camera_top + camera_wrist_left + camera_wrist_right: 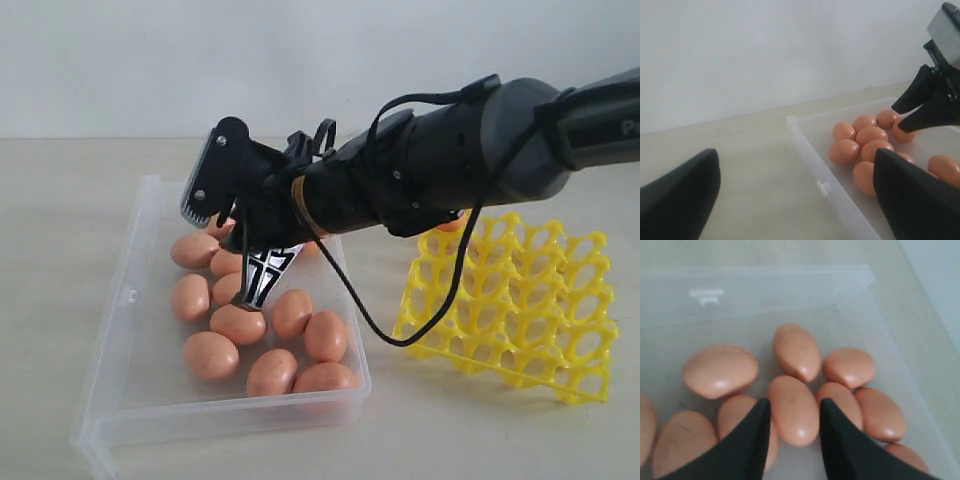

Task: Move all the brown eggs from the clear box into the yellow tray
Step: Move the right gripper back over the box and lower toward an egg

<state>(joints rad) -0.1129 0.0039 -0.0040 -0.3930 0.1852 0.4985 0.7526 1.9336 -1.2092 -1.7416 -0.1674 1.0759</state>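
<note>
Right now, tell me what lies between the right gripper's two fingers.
Nothing sits between the right gripper's fingers; they are above the brown eggs in the clear box.

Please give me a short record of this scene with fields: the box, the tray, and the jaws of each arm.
clear box: holds a cluster of brown eggs
yellow tray: beside the box, not touching it
right gripper: above the eggs in the box, jaws part open, holding nothing
left gripper: jaws wide open, holding nothing
</note>
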